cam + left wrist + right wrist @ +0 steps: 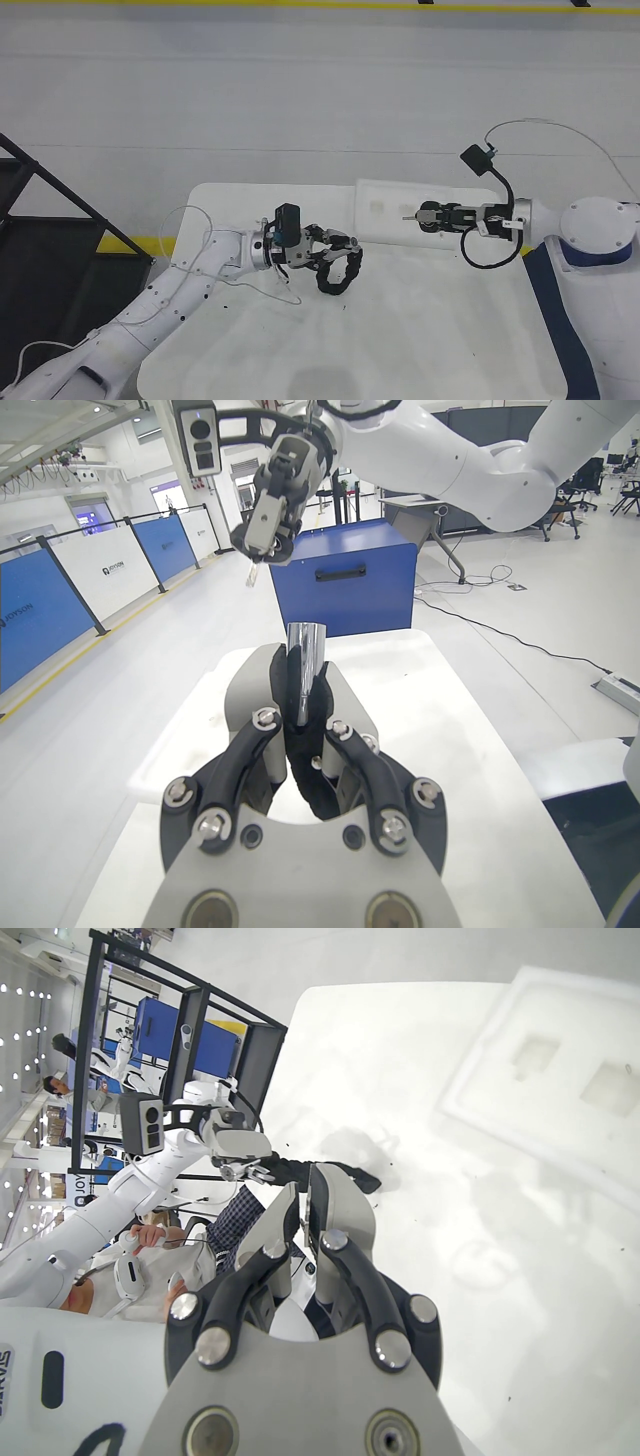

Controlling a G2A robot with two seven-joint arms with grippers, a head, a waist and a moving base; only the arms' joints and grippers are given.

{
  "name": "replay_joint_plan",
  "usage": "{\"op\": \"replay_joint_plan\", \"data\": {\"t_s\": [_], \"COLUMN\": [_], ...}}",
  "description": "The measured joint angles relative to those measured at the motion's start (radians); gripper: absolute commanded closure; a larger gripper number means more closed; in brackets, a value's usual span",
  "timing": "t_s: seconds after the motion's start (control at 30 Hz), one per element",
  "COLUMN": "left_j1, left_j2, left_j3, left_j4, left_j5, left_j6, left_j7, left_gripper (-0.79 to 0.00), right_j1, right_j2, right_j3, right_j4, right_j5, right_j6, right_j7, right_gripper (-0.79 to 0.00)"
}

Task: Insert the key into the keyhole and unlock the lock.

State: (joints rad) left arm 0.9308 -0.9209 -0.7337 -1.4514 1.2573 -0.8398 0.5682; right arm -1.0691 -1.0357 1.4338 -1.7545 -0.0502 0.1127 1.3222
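Over the middle of the tabletop (pixel 430 330), the left gripper (pixel 300 665) has its fingers clenched on the black cable lock (pixel 340 276). The lock's chrome cylinder (pixel 306 640) juts past the fingertips and points away from the wrist, toward the other arm. Farther toward the far edge, the right gripper (pixel 428 216) pinches the key (pixel 251 574), fingers closed tight on its head. The blade sticks out beyond them, aimed across the tabletop toward the left arm's side. The 2 parts roughly face each other but sit well apart: the key lies out beyond the cylinder's end, its blade tilted off the cylinder's long axis. The keyhole itself cannot be made out. On this evidence insertion has not begun, and the coming move likely calls for bringing blade and cylinder onto 1 line before closing the gap. Behind the key, a white foam tray (pixel 385 205) lies along the far edge.
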Motion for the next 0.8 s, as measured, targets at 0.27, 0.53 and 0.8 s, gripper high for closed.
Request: {"op": "replay_joint_plan", "data": {"t_s": [0.27,0.53,0.8], "left_j1": [-0.009,-0.025,-0.021], "left_j2": [-0.013,-0.023,-0.023], "left_j3": [-0.006,0.001,0.0], "left_j4": [-0.035,-0.05,-0.049], "left_j5": [0.051,0.131,0.125], "left_j6": [-0.016,-0.011,-0.006], "left_j7": [0.016,0.032,0.026], "left_gripper": [0.0,0.0,0.0], "right_j1": [-0.063,-0.063,-0.065], "right_j2": [0.016,0.017,0.017], "right_j3": [0.039,0.04,0.039], "right_j4": [-0.049,-0.049,-0.049], "right_j5": [-0.027,-0.027,-0.026], "right_j6": [0.052,0.053,0.054], "right_j7": [-0.01,-0.011,-0.014], "right_gripper": [0.0,0.0,0.0]}}
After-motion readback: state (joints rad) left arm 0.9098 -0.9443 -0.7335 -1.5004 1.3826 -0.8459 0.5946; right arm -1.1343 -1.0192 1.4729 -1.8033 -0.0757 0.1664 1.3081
